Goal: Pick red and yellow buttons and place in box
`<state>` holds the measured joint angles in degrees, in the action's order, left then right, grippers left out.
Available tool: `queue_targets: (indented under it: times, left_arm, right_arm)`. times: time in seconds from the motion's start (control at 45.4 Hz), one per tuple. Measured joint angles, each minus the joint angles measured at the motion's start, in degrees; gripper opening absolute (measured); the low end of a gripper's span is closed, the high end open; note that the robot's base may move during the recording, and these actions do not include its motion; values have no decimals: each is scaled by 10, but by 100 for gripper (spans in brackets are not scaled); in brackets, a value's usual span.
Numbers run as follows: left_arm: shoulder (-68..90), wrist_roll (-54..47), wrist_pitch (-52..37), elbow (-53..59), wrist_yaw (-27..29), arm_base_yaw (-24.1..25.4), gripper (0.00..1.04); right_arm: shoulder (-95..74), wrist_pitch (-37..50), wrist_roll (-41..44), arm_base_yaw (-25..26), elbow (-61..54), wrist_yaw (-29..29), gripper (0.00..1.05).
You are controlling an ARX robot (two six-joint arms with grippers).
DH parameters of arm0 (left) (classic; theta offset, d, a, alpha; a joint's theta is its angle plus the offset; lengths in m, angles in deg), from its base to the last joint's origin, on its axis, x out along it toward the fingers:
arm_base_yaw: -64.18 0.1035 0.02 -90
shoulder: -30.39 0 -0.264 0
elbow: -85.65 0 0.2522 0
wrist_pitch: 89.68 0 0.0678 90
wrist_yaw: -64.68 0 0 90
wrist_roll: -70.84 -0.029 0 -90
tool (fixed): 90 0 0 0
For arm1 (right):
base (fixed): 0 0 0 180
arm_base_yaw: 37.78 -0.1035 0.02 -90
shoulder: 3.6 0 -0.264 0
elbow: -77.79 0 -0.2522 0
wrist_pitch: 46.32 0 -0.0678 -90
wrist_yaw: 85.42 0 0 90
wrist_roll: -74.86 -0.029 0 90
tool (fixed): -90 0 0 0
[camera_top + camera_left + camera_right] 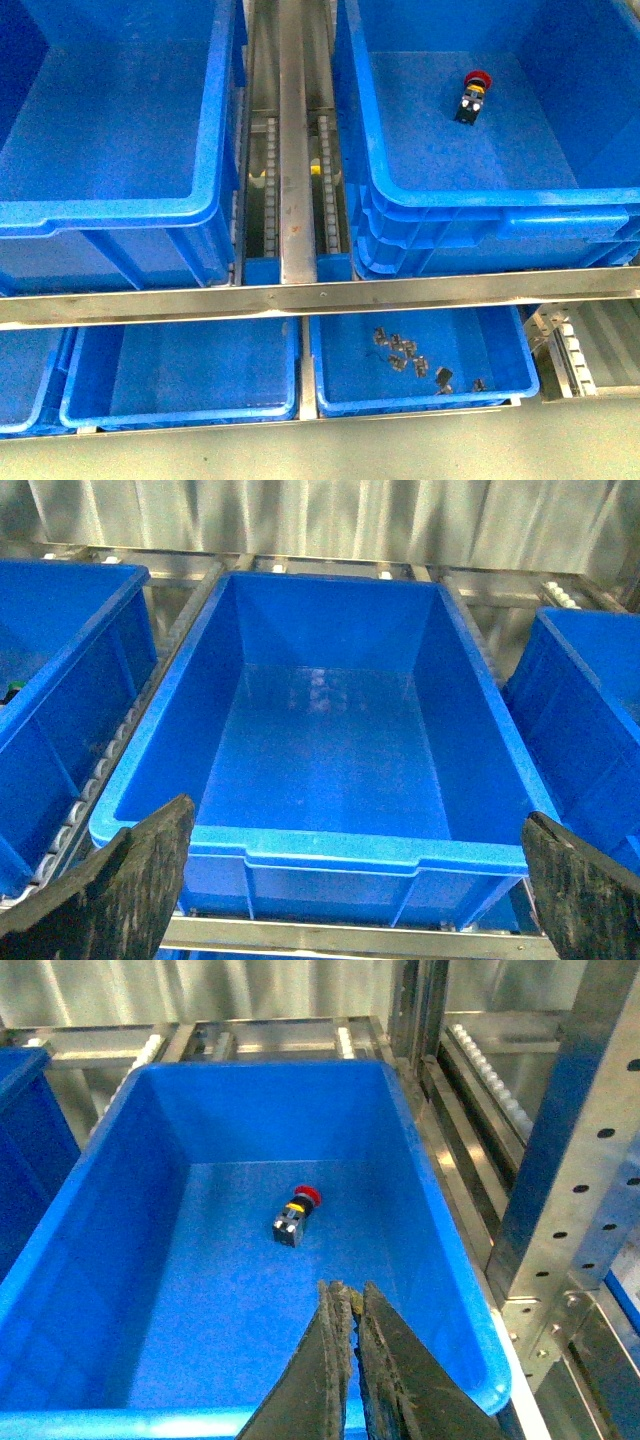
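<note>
My right claw (346, 1290) is clenched on nothing, fingers pressed together above the near end of the right crate (440, 1260). My left claw (357, 812) is spread wide and empty before the left crate (320, 845).

The red button (472, 97) lies on its side on the right crate's floor. From my front view it is at about 1 o'clock, clear of every wall, with its cap towards 12 o'clock. I see no yellow-capped button anywhere.

I judge the risks as follows:
- If I go down clenched, my fingers will only shove the button across the smooth floor.
- Its round cap could let it roll out of a pinch that isn't square on the body.
- The crate is deep, so a careless reach could catch my wrist on the thick rim.
- I cannot tell which crate counts as the box, so I might lift out a button that is already home.
- At 6 o'clock a shallow tray (520, 345) holds small metal clips (415, 358), which I must not mistake for buttons.
</note>
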<state>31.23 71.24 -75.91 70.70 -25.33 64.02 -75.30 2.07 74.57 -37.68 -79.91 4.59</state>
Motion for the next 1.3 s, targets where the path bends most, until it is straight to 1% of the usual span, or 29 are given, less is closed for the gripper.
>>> queue_targets:
  times: [0.198, 0.374, 0.727, 1.057, 1.299]
  left_arm:
    - [0, 0, 0, 0, 0, 0, 97]
    - [0, 0, 0, 0, 0, 0, 97]
    - [0, 0, 0, 0, 0, 0, 97]
    - [0, 0, 0, 0, 0, 0, 97]
    - [0, 0, 0, 0, 0, 0, 97]
  right_arm:
    - [111, -69, 0, 0, -42, 0, 4]
    - [219, -152, 0, 0, -67, 0, 4]
    - [386, -298, 0, 0, -73, 0, 4]
    - [498, -402, 0, 0, -73, 0, 4]
    - [554, -457, 0, 0, -73, 0, 4]
